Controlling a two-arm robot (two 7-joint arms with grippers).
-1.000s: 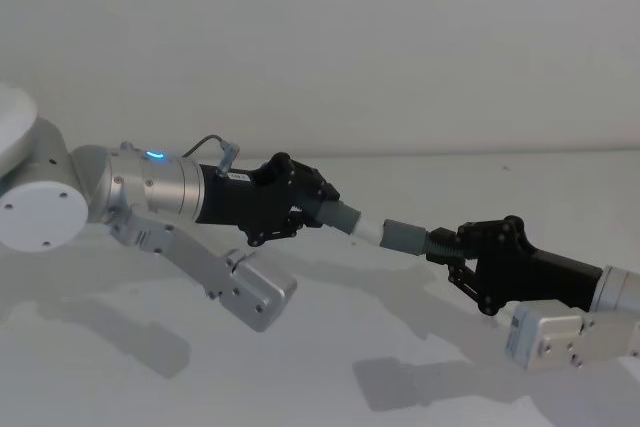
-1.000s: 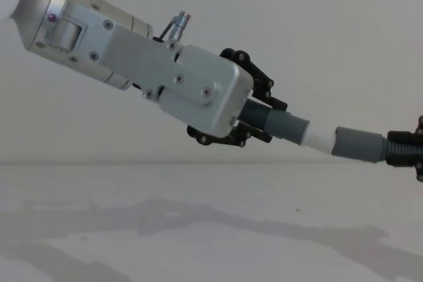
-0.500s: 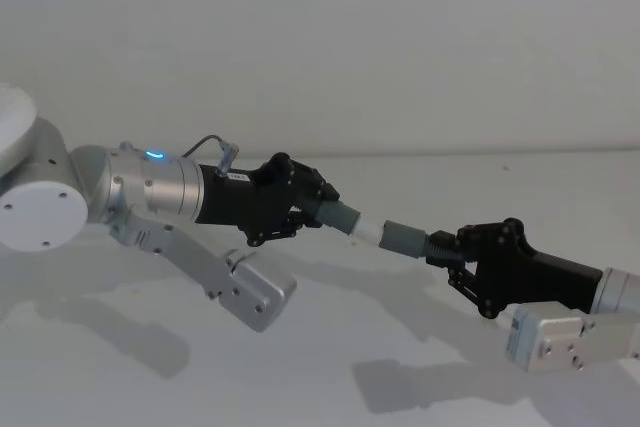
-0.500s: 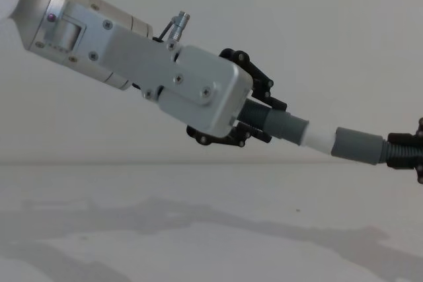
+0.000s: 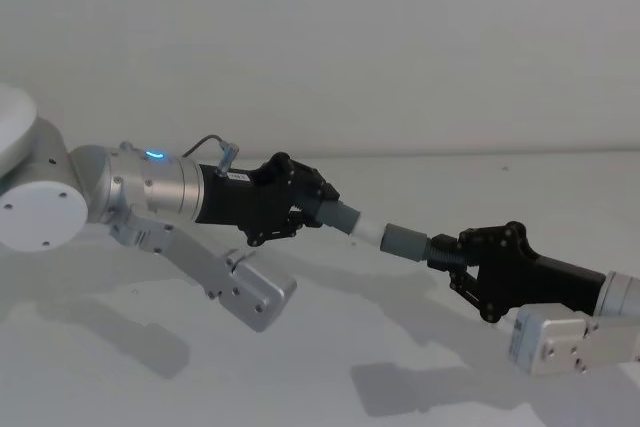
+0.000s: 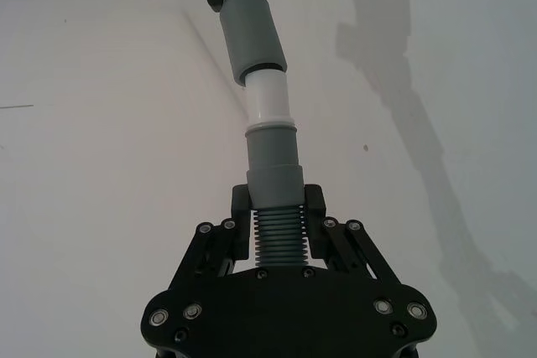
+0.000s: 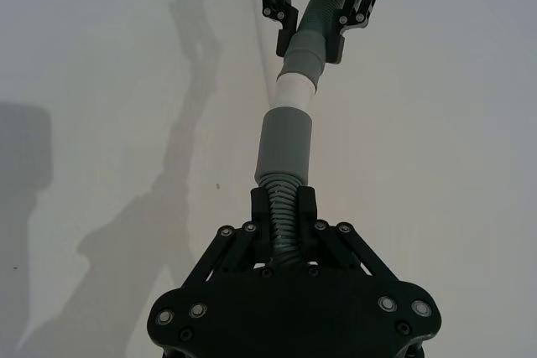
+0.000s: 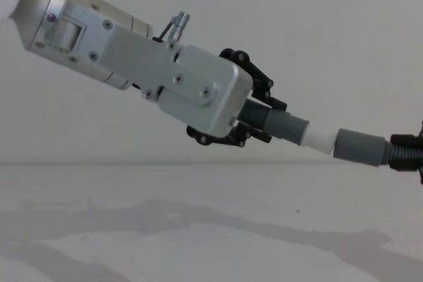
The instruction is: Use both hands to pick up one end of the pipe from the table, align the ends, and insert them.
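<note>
Both pipe pieces are held in the air above the white table [image 5: 400, 377]. My left gripper [image 5: 308, 211] is shut on the ribbed short piece [image 6: 276, 239], just behind its grey cuff [image 5: 340, 217]. That cuff's white tip [image 5: 368, 230] meets the mouth of the other piece's grey cuff [image 5: 403, 243], roughly in line with it. My right gripper [image 5: 450, 255] is shut on the ribs [image 7: 285, 207] behind that cuff [image 7: 285, 144]. In the chest view the white tip [image 8: 321, 141] bridges the two cuffs [image 8: 360, 147]. The rest of the longer piece is hidden behind my right gripper.
The left arm's silver wrist housing [image 8: 198, 90] looms large in the chest view. Shadows of both arms lie on the table [image 8: 198, 229]. A plain pale wall [image 5: 350, 37] stands behind the table.
My right gripper and its hose piece have drifted a little to the right and down. The left arm has stayed put.
</note>
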